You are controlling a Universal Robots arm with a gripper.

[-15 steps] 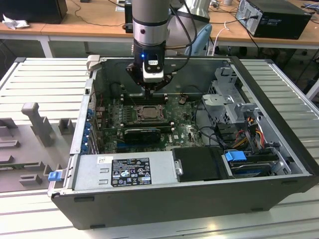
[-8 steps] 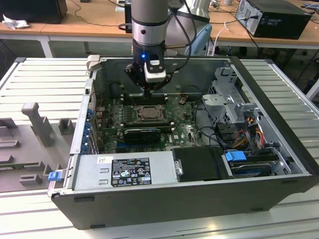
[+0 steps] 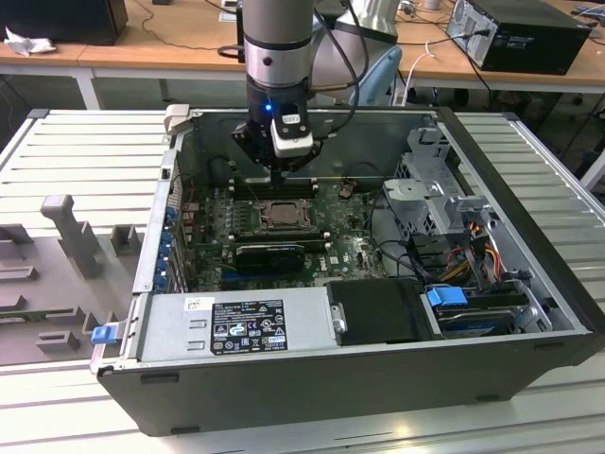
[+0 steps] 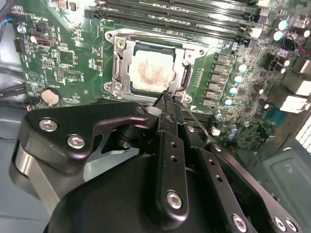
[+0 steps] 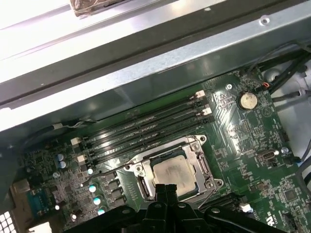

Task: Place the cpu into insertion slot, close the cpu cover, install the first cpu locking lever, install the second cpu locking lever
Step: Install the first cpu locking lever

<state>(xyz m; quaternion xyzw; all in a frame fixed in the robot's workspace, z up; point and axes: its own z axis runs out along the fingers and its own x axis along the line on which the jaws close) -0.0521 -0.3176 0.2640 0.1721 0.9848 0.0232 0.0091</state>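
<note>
Grey slatted worktop carries an open PC case, side panel off, lying flat. The arm comes down into the case over the green motherboard. Boxy power supply sits along the case's near wall in the exterior view. Long black memory slots run just beside the insertion slot, on the side away from the gripper. The cpu cover lies flat down on the slot, framing the chip. The cpu is seated in the slot, its pale metal top showing through the cover window. The gripper is clenched, fingers pressed together, tips right at the slot's edge by one corner; can't tell whether they pinch anything. Coin cell sits on the board, apart from the slot.
</note>
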